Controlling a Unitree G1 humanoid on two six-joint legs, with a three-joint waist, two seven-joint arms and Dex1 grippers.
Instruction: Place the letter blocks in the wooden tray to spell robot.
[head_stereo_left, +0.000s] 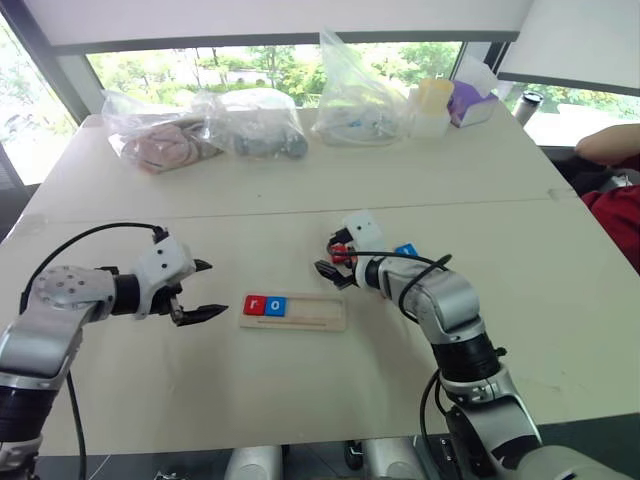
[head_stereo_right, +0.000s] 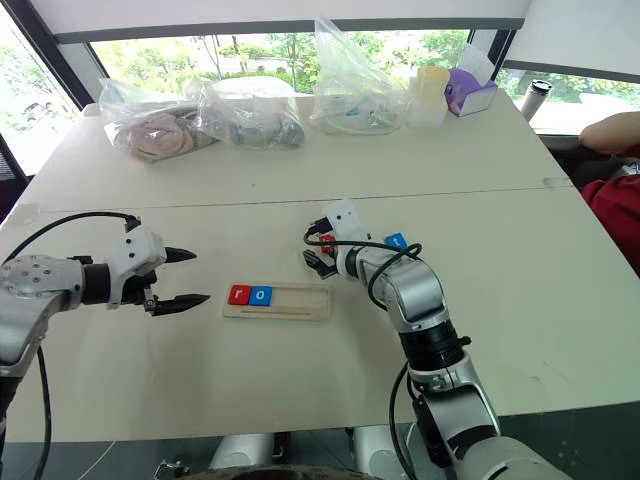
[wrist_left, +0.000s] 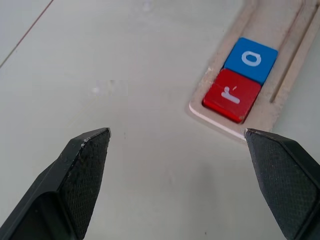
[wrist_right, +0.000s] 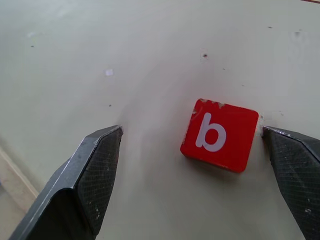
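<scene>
A: What do the head views show?

B: The wooden tray (head_stereo_left: 293, 311) lies on the table (head_stereo_left: 300, 400). A red r block (head_stereo_left: 254, 304) and a blue o block (head_stereo_left: 275, 306) sit side by side at the tray's left end. The left gripper (head_stereo_left: 200, 290) hangs to the left of the tray, wide open, holding nothing. The right gripper (head_stereo_left: 330, 263) is just behind the tray's right end. A blue block (head_stereo_left: 405, 250) lies further right of the tray, beside that arm.

A: And the left wrist view?

B: Its two black fingers (wrist_left: 82, 165) stand far apart over bare table, near the tray's end with r (wrist_left: 231, 95) and o (wrist_left: 250, 59).

A: And the right wrist view?

B: A red b block (wrist_right: 219, 134) lies flat on the table between the open fingers (wrist_right: 95, 165). One finger looks right beside the block's edge. The block is not gripped.
</scene>
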